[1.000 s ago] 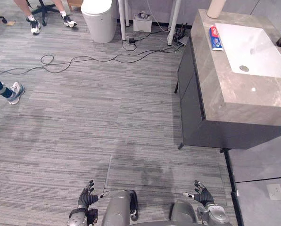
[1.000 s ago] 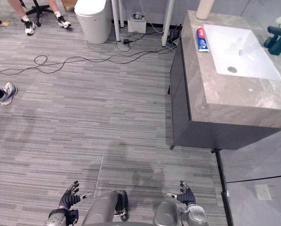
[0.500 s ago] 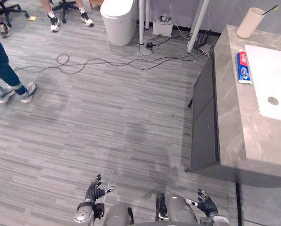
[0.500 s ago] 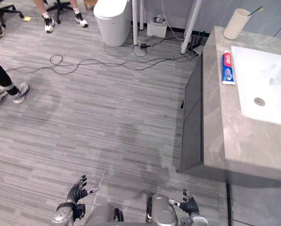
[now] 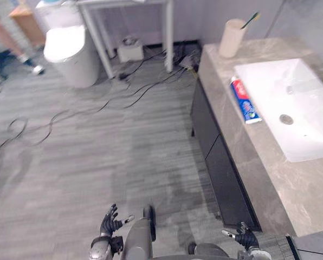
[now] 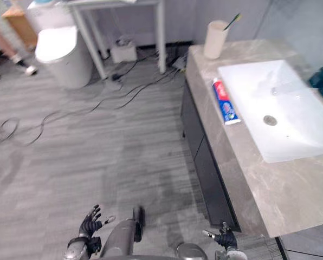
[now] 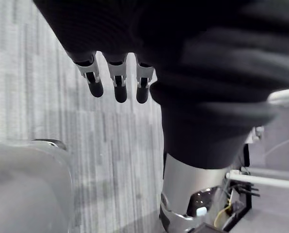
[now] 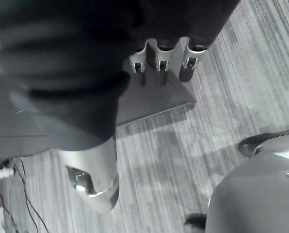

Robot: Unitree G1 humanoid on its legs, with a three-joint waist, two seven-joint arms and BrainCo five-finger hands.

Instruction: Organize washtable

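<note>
Closing on the bench (image 5: 262,168) is the step in hand, as I judge it, and neither hand has work yet. The left hand (image 5: 110,221) and the right hand (image 5: 246,238) hang low at the near edge of the scene, over the grey floor (image 5: 96,162). The left wrist view shows its fingers (image 7: 119,86) straight, a little apart and holding nothing. The right hand's fingers (image 8: 160,59) look the same.

The bench runs along the right from near to far, with a white sink (image 5: 299,116) set in its top and a dark cabinet (image 5: 218,160) beneath. The task's things rest on it. A toothpaste tube (image 5: 244,101) lies flat on the stone strip left of the sink, just beside its rim. A pale cup (image 5: 230,38) stands upright at the far left corner, with a toothbrush (image 5: 250,19) leaning out of it. Both are well apart from the hands.

To do this well, the robot should square up to the cabinet's front and stop short of touching it, level with the tube, so the right hand can reach without stretching. Each hand should rise above the bench's edge before moving in over it. The tube is flat and likely slippery, so a pinch across its width near the middle looks safest. The cup looks tall and light and may topple easily, so it is best approached slowly from the near side.
</note>
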